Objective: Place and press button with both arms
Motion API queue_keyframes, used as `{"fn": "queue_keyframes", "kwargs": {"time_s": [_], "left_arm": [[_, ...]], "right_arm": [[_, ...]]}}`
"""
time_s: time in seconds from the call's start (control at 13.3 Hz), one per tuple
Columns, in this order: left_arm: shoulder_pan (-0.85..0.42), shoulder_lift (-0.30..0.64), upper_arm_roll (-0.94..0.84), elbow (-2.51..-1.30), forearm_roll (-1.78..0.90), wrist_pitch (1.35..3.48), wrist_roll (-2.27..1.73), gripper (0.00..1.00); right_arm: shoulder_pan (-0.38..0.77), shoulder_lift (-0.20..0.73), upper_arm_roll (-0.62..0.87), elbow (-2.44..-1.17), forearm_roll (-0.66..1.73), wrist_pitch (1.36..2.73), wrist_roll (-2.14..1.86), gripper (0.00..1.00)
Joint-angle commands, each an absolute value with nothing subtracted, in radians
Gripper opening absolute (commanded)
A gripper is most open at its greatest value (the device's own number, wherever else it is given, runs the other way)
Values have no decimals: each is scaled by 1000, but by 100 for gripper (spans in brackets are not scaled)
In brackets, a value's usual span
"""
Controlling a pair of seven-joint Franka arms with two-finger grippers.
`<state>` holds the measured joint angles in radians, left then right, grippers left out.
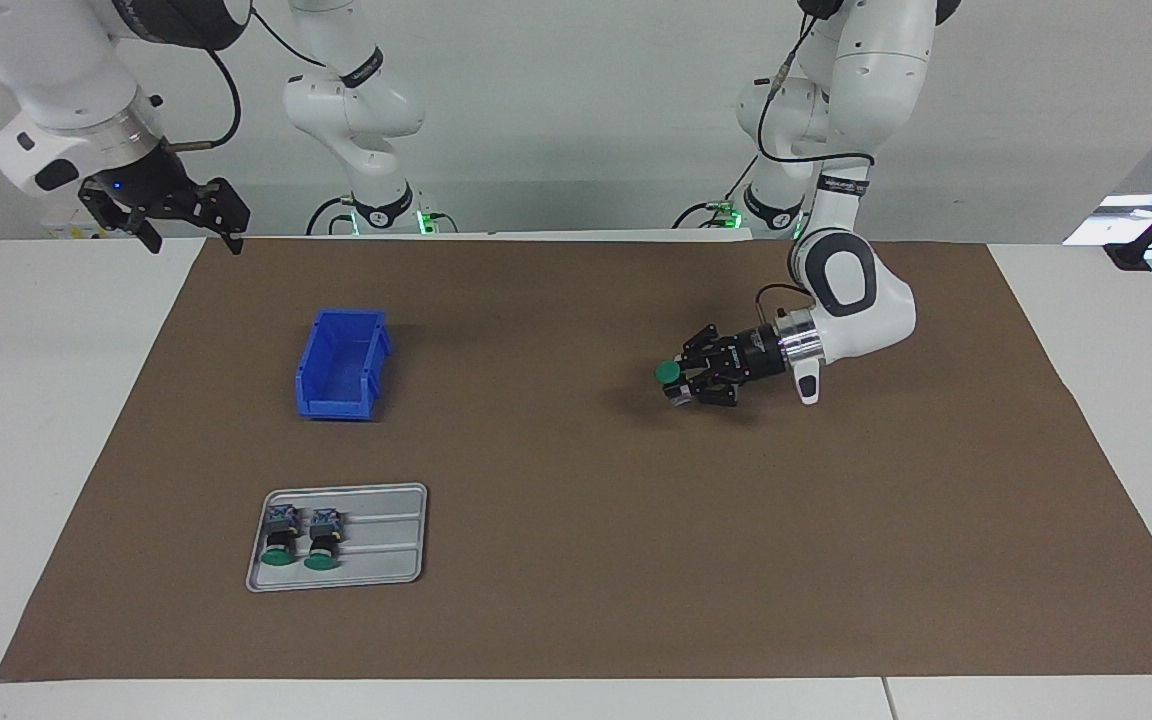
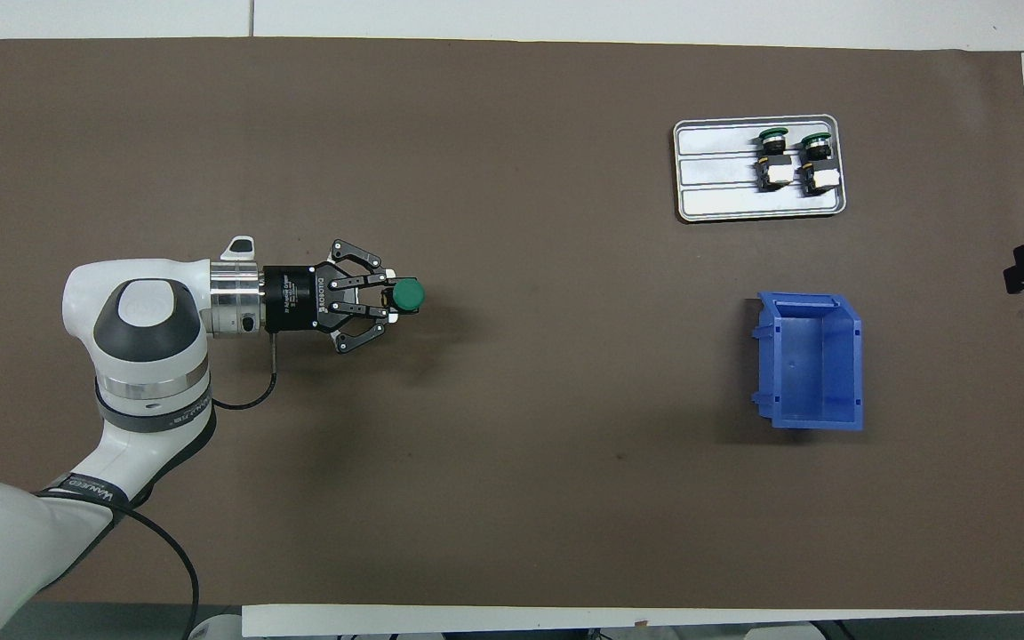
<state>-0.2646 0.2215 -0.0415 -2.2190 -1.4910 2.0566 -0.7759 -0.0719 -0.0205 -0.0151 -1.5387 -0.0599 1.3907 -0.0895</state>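
Note:
My left gripper (image 1: 682, 381) lies almost level, low over the brown mat toward the left arm's end of the table. It is shut on the button (image 1: 668, 372), whose round green cap sticks out past the fingertips. From overhead the button (image 2: 407, 296) shows just ahead of the left gripper (image 2: 390, 302). My right gripper (image 1: 193, 240) hangs open and holds nothing, high over the mat's corner at the right arm's end. It waits there and shows only in part in the overhead view.
A grey tray (image 1: 386, 545) (image 2: 716, 178) holds two look-alike green buttons (image 1: 301, 542) (image 2: 792, 158) lying side by side. A blue bin (image 1: 341, 365) (image 2: 814, 360) stands nearer to the robots than the tray. The brown mat (image 1: 576, 520) covers the white table.

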Motion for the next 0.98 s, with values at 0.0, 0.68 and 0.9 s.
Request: {"fn": "queue_keyframes", "kwargs": {"time_s": [0.0,0.68,0.9], "left_arm": [[-258,255,-43,-2217,-1520,2027,-776,14],[-238,330,-43,-2215,-1594,1956,-641,14],[-242,337,-44,-2215,-1618,1951,-629,14]], "right_arm": [[-78,-37,-15,-1555,-44,1385,-106,98],[-78,-37,-15,-1555,-44,1385,-106,98],[-78,-37,-14,-1555,-44,1385,-106,98]]}}
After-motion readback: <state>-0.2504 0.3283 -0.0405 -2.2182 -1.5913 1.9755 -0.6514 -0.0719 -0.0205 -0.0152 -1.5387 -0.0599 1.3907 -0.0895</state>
